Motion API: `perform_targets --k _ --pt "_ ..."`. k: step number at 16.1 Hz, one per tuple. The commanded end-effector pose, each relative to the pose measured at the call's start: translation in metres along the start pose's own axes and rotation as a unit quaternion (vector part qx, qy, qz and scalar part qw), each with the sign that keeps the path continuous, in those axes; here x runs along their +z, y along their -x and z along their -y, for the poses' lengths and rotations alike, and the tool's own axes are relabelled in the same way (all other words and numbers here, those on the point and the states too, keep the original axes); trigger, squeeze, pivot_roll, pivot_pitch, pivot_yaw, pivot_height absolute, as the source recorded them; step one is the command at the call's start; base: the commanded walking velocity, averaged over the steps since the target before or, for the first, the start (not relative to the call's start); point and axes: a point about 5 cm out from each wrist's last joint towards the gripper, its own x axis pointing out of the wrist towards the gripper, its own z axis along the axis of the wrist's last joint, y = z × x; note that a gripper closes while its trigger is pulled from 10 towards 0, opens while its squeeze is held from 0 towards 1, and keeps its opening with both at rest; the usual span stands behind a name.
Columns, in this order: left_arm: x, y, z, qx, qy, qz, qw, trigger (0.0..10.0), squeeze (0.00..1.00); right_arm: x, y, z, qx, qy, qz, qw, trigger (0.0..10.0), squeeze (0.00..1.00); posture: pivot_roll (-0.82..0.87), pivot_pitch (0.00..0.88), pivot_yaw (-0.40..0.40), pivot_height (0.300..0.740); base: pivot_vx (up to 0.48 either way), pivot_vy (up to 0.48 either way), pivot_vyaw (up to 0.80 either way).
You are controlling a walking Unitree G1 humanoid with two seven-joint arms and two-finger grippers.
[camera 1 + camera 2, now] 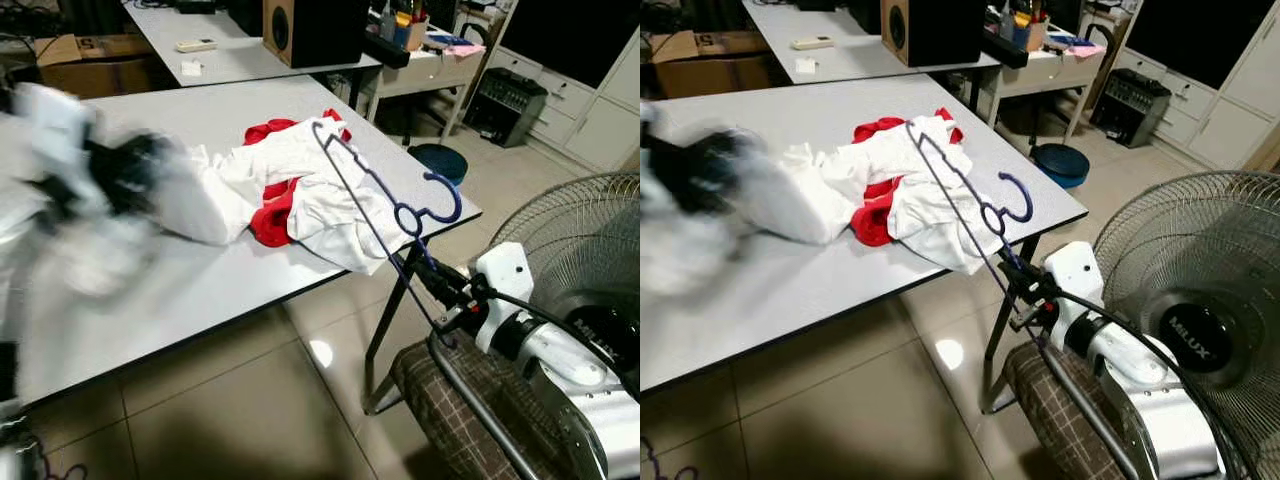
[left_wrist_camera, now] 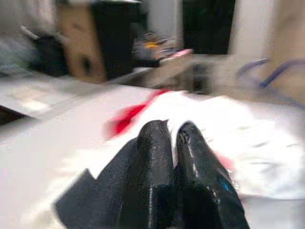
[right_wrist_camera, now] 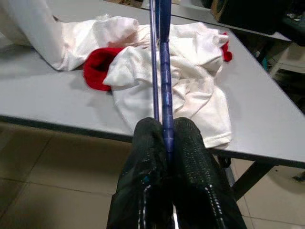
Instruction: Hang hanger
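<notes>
A large grey table (image 1: pixel 200 290) spreads ahead of both grippers, its near edge just beyond the right fingertips. To the outer side of the right arm stands a round wire-caged fan (image 1: pixel 1185 300), and below that arm sits a chair with a brown checked seat (image 1: pixel 455 410). Farther off, well past the fingers, a second table carries a wood-sided speaker (image 1: pixel 300 30).

On the grey table lies a crumpled white garment with red parts (image 1: pixel 290 190), directly in front of the right gripper and reaching toward the left one. In the left wrist view the cloth lies just beyond the left fingertips, though that picture is blurred.

The blue hanger (image 1: pixel 375 190) runs up and away from the right fingers, slanting over the garment, its hook curling to the side above the table's corner. Whether its far end touches the cloth I cannot tell.

The right gripper (image 3: pixel 167 131) sits just off the table's near edge, its two black fingers (image 3: pixel 190 157) pressed together on one of the hanger's thin bars, which passes between the tips.

The left gripper (image 2: pixel 171 131) is over the table near the garment's white end, smeared by motion blur in the head views; in its wrist view the fingers (image 2: pixel 152 162) lie close together, with white cloth seen between them.
</notes>
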Motion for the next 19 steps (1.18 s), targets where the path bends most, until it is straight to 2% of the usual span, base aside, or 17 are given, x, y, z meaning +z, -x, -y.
perform_targets --k 1,2,3,4,5,6,7,8,9,10,11,12,13,14,16,18,19 --pt "0.046 -0.016 0.012 -0.045 0.085 0.114 0.989 0.0 0.0 0.01 0.001 0.014 -0.043 0.004 0.025 0.999 10.0 0.0 -0.01 0.0 -0.085 0.74 0.0 0.0 0.0" --pt "0.063 -0.022 0.011 -0.047 0.129 0.161 0.977 0.0 0.0 0.012 0.001 0.018 -0.061 0.0 0.033 0.998 10.0 0.0 -0.02 0.0 -0.081 0.74 0.0 0.0 0.0" --pt "0.071 -0.025 0.008 -0.045 0.161 0.186 0.968 0.0 0.0 0.013 0.002 0.02 -0.073 -0.004 0.038 0.997 10.0 0.0 -0.02 0.0 -0.081 0.74 0.0 0.0 0.0" --pt "0.069 -0.027 0.002 -0.02 0.195 0.195 0.961 0.0 0.0 0.013 0.003 0.021 -0.08 -0.01 0.041 0.996 10.0 0.0 -0.02 0.0 -0.071 0.74 0.0 0.0 0.0" --pt "0.057 -0.028 -0.006 0.016 0.209 0.167 0.963 0.0 0.0 0.011 0.004 0.02 -0.081 -0.01 0.039 0.996 10.0 0.0 -0.02 0.0 -0.071 0.74 0.0 0.0 0.0" --pt "0.032 -0.029 -0.014 0.066 0.201 0.096 0.973 0.0 0.0 0.009 0.005 0.017 -0.08 -0.01 0.036 0.996 10.0 0.0 -0.02 0.0 -0.071 0.74 0.0 0.0 0.0" --pt "-0.025 -0.02 -0.018 0.12 0.168 -0.036 0.978 0.0 0.0 0.007 0.005 0.013 -0.078 -0.012 0.033 0.996 10.0 0.0 -0.02 0.0 -0.053 0.74 0.0 0.0 0.0" --pt "-0.041 -0.015 -0.018 0.135 0.161 -0.074 0.975 0.0 0.0 0.006 0.004 0.012 -0.077 -0.011 0.031 0.996 10.0 0.0 -0.02 0.0 -0.055 0.74 0.0 0.0 0.0" --pt "-0.065 -0.008 -0.018 0.163 0.158 -0.126 0.966 10.0 0.0 0.006 0.004 0.011 -0.074 -0.01 0.029 0.997 10.0 0.0 -0.02 0.0 -0.056 0.74 0.0 0.0 0.0" --pt "-0.084 0.001 -0.018 0.178 0.141 -0.17 0.959 10.0 0.0 0.005 0.003 0.009 -0.068 -0.011 0.027 0.997 10.0 0.0 -0.02 0.0 -0.06 0.74 0.0 0.0 0.0" --pt "-0.091 0.009 -0.017 0.183 0.11 -0.193 0.958 10.0 0.83 0.005 0.003 0.007 -0.058 -0.008 0.024 0.998 10.0 0.0 -0.02 0.0 -0.061 0.74 0.0 0.0 0.0" --pt "-0.091 0.012 -0.018 0.193 0.12 -0.188 0.956 10.0 1.0 0.005 0.003 0.006 -0.05 -0.005 0.021 0.999 10.0 0.0 -0.02 0.0 -0.066 0.74 0.0 0.0 0.0" --pt "-0.089 0.017 -0.025 0.211 0.11 -0.186 0.953 10.0 1.0 0.004 0.003 0.006 -0.05 -0.005 0.019 0.999 10.0 0.0 -0.02 0.0 -0.067 0.74 0.0 0.0 0.0" --pt "-0.087 0.022 -0.032 0.225 0.069 -0.198 0.952 10.0 1.0 0.004 0.003 0.006 -0.05 -0.004 0.017 0.999 10.0 0.0 -0.02 0.0 -0.068 0.74 0.0 0.0 0.0" --pt "-0.082 0.025 -0.035 0.224 0.032 -0.197 0.954 10.0 1.0 0.003 0.003 0.006 -0.05 0.0 0.011 0.999 10.0 0.0 -0.02 0.0 -0.071 0.74 0.0 0.0 0.0" --pt "-0.068 0.028 -0.041 0.216 -0.005 -0.159 0.963 10.0 1.0 0.001 0.004 0.006 -0.054 0.002 0.004 0.999 10.0 0.0 -0.02 0.0 -0.063 0.74 0.0 0.0 0.0" --pt "-0.054 0.026 -0.04 0.193 -0.05 -0.12 0.973 10.0 1.0 0.003 0.004 0.007 -0.051 0.006 0.004 0.999 10.0 0.0 -0.02 0.0 -0.06 0.74 0.0 0.0 0.0"
